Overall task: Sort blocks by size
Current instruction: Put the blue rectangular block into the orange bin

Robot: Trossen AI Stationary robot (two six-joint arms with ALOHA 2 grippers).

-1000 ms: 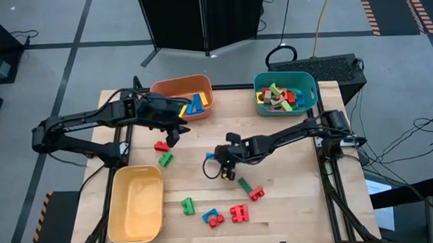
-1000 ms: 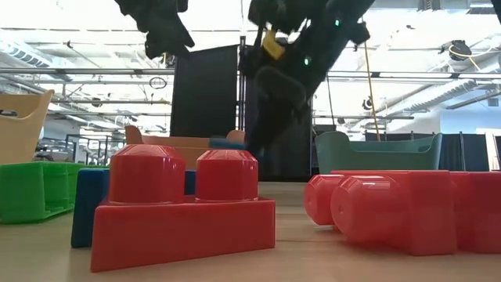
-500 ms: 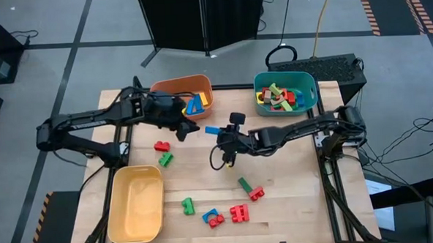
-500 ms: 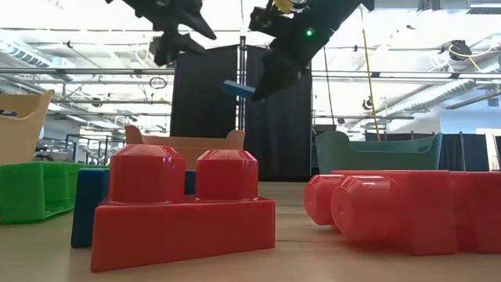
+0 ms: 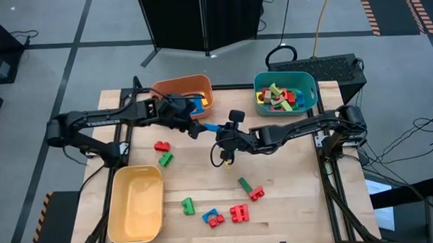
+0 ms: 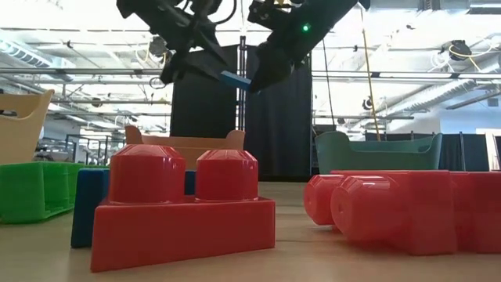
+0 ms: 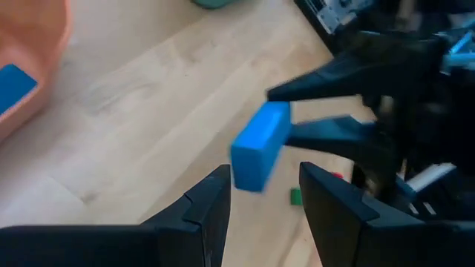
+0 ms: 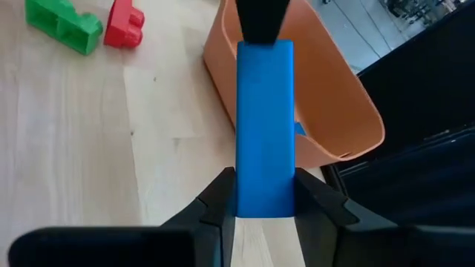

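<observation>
Fingers of your right gripper [image 8: 263,194] clamp one end of a blue bar [image 8: 265,122], held in the air just short of the orange bin [image 5: 200,87]. Your left gripper [image 7: 261,194] stands parted around the bar's free end, not yet pinching. Judged from this, close the left squarely before the right lets go, then carry it over the bin's rim.

Looks like a robotics lab or test bay in a big industrial hall: grey concrete floor [image 5: 66,40] with hazard-stripe tape [image 5: 367,5], a black curtain partition [image 5: 201,16] behind the table [image 5: 293,199], loose cables, and exposed ceiling trusses with bright overhead lights [image 6: 438,31].
</observation>
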